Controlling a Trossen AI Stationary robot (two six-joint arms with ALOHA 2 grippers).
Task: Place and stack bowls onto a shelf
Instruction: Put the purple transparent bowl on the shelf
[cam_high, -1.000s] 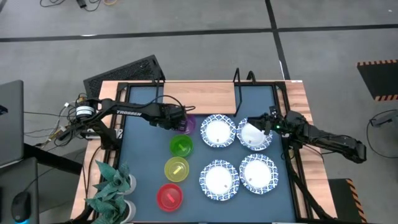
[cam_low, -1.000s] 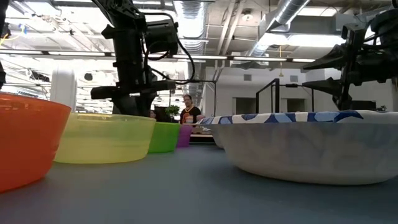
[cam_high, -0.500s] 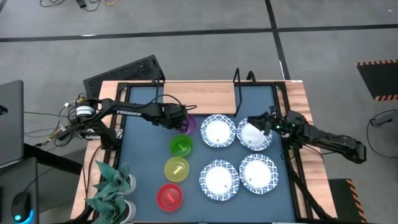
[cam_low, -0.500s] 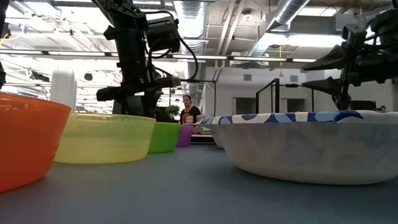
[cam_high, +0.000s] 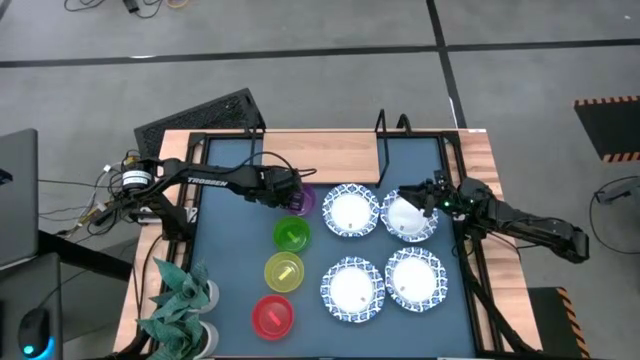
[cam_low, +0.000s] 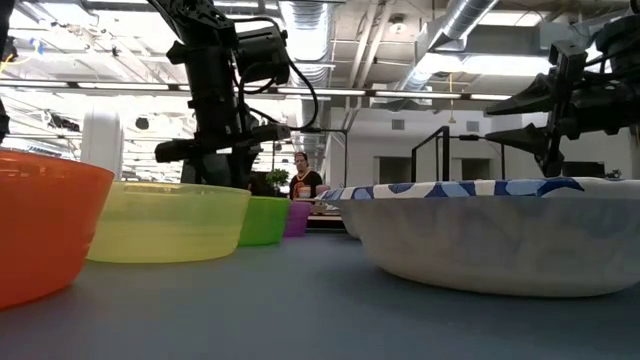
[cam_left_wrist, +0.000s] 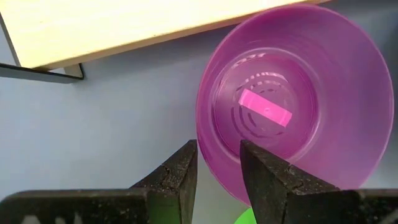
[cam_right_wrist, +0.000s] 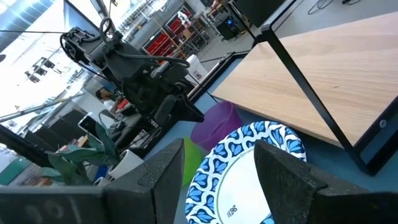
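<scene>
Left gripper (cam_left_wrist: 217, 163) fingers straddle purple bowl (cam_left_wrist: 292, 99) rim, upper-center of high view beside shelf (cam_left_wrist: 124, 25). Right gripper (cam_high: 420, 203) open over upper-right white bowl (cam_high: 409, 217).

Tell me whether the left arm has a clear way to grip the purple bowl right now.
Probably yes. The left gripper is open, with its fingers on either side of the purple bowl's rim, one inside and one outside. The shelf lies right against the far side of the bowl, but nothing crowds the rim between the fingers.
</scene>
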